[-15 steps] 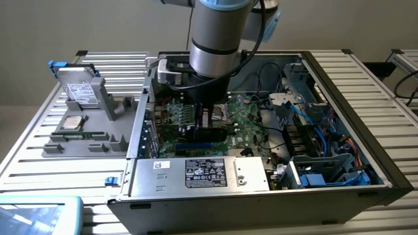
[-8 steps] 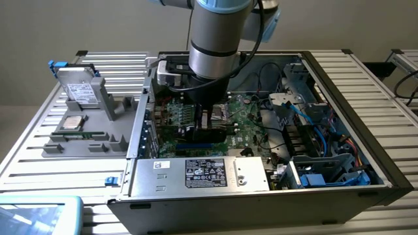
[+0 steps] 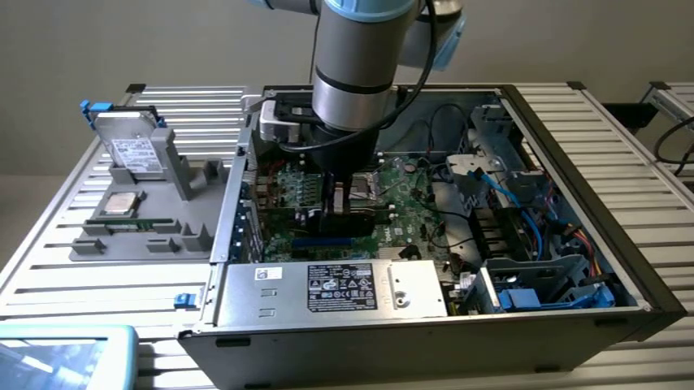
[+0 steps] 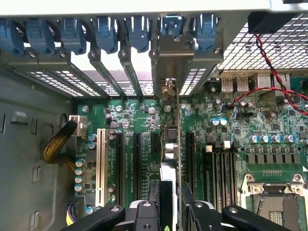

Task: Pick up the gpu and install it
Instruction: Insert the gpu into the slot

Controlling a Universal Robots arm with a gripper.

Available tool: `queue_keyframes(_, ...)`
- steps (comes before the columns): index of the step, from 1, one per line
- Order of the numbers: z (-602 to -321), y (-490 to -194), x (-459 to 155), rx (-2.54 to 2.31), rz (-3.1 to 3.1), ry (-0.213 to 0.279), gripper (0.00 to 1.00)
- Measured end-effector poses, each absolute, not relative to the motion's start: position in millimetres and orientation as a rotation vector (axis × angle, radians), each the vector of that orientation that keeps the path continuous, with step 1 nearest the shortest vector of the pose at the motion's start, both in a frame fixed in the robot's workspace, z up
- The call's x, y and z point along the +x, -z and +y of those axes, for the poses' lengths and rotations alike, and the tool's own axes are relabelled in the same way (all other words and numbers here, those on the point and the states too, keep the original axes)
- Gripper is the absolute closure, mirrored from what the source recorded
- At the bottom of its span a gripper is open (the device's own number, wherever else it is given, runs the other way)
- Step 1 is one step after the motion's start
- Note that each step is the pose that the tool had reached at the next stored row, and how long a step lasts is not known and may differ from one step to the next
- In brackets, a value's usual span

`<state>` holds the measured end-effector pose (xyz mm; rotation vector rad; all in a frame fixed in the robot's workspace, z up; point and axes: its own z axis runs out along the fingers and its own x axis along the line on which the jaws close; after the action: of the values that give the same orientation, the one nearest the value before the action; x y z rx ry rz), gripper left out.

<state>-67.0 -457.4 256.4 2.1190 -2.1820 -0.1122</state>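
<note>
Grip: gripper (image 4: 175, 214) fingers clasped the gpu (image 4: 177, 134) edge-on.
Place: over the motherboard (image 4: 269, 120).
Care: the card needed holding upright and pressing evenly.

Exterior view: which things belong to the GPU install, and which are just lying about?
Job: gpu, held in the gripper; motherboard slots; open computer case.
Lying about: hard drive, processor chip, grey holder tray, all outside the case on the exterior view's left.

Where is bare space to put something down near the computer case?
Bare slatted table lies camera-side of the grey tray and, at the exterior view's right, beside the case. Inside the case it is crowded: tool holding the gpu, cables.
</note>
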Motion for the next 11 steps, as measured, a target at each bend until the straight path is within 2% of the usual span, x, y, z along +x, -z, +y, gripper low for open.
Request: queue_keyframes(11, -456.3, -254.2, -69.2, 2.12, -2.182, 0.113, 0.71)
